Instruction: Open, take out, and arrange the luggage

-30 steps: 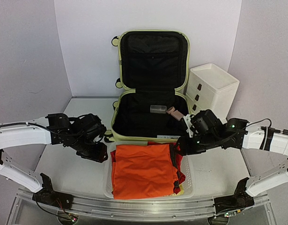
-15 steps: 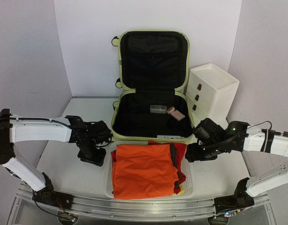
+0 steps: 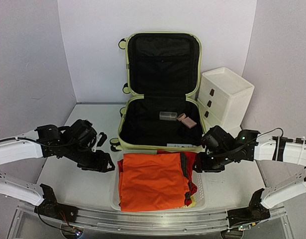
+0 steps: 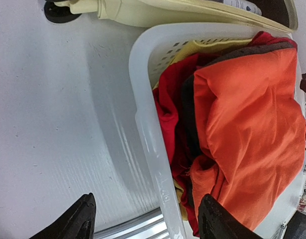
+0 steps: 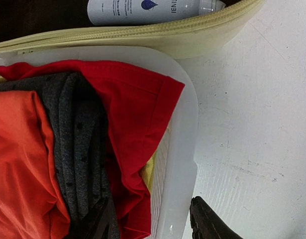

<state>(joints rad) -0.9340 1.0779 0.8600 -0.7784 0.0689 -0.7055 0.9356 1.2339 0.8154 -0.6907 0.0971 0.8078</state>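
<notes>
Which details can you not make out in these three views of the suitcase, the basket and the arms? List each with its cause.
Right wrist view: the label of the white bottle is cut off by the top edge.
Top view: the orange garment covers whatever lies lower in the basket.
Top view: the clear box in the luggage is too small to show its contents.

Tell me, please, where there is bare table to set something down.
Bare table lies left of the luggage, to the wall, and another patch right of the basket, before the drawer box. The middle is crowded: the full basket sits against the luggage front, with the left gripper open and the right gripper half open at its sides.
</notes>
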